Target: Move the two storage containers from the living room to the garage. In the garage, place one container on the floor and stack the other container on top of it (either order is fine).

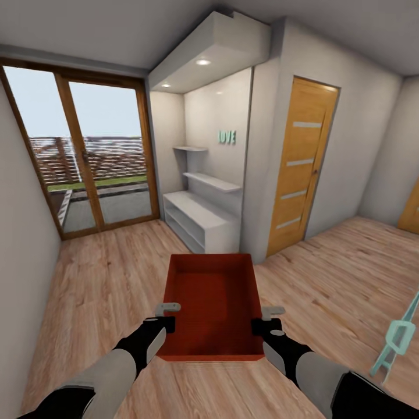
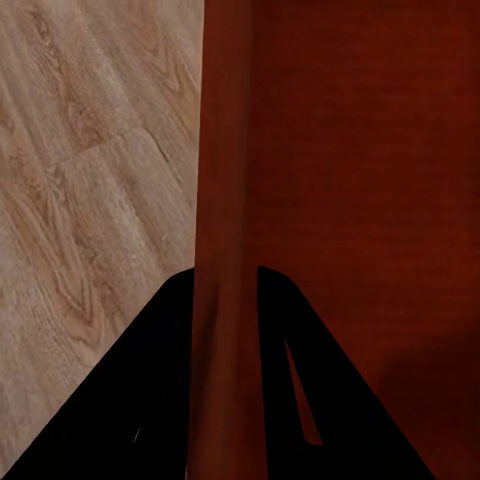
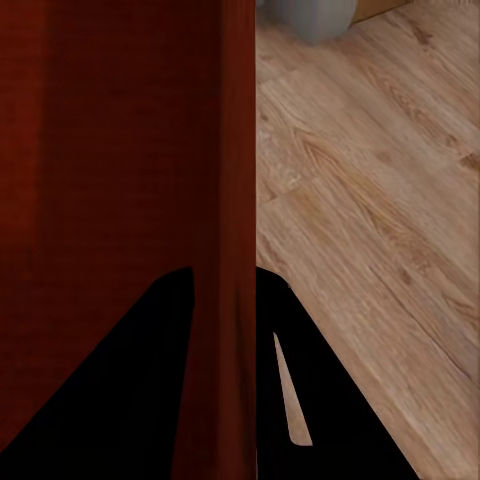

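The orange-red container (image 1: 212, 305) hangs in the air in front of the robot, above the light wood floor (image 1: 105, 279). It is open on top and looks empty inside. Nothing carries it but the two arms.

The left gripper (image 1: 167, 317) pinches the thin left wall of the container. In the left wrist view its two dark fingers (image 2: 160, 400) sit one on each side of that wall, pressed narrow on it. The right gripper (image 1: 263, 321) does the same on the right wall, and in the right wrist view its fingers (image 3: 150, 390) hug the wall from both sides.

Ahead stands a white shelf unit (image 1: 201, 218) in a nook, with the word LOVE on the wall above it. To its right is a closed wooden door (image 1: 302, 166). On the left, big glass doors (image 1: 96, 154) look out on a yard. A pale blue thing (image 1: 396, 340) shows at the right edge; what it is cannot be told.

This room has a wood floor, so it is not the garage yet. The walls of the container are thin, and each grip holds only a small bit of wall. If the arms drift apart or one arm tips, the container could bend, slip and fall. It could also bump the shelf or the door frame on a tight turn.
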